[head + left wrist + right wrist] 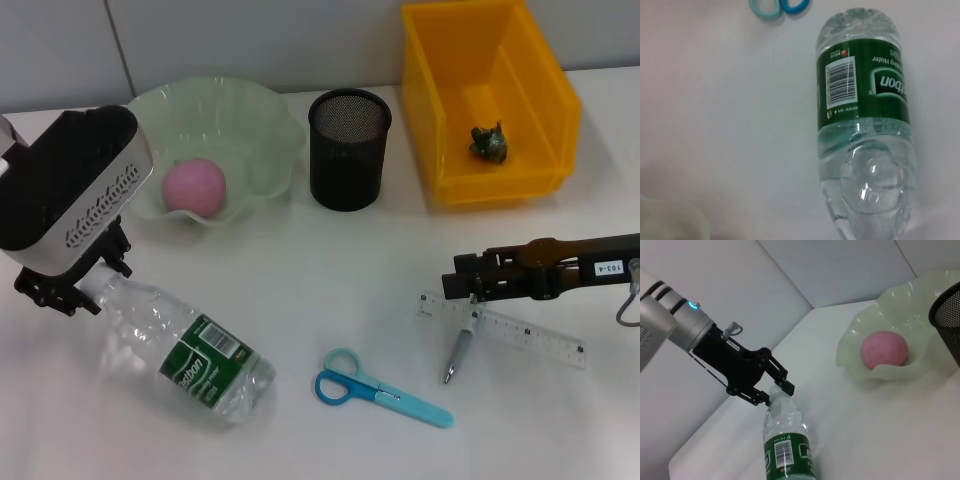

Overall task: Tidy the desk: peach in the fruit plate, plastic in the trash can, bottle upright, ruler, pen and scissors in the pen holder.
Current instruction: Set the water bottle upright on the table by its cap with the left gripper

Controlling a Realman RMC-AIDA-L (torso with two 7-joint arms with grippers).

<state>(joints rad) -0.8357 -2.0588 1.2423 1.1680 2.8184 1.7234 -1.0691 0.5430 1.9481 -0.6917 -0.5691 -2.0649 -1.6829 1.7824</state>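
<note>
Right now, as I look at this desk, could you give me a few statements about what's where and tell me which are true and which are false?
1. The peach lies in the fruit plate. True.
2. The bottle stands upright. False: it lies on its side on the table, with the left gripper at its neck end.
3. The scissors are in the pen holder. False: they lie flat on the table, in front of the holder.
4. The crumpled plastic sits inside the yellow trash can. True.
5. The right gripper is over the ruler and the pen. True.
</note>
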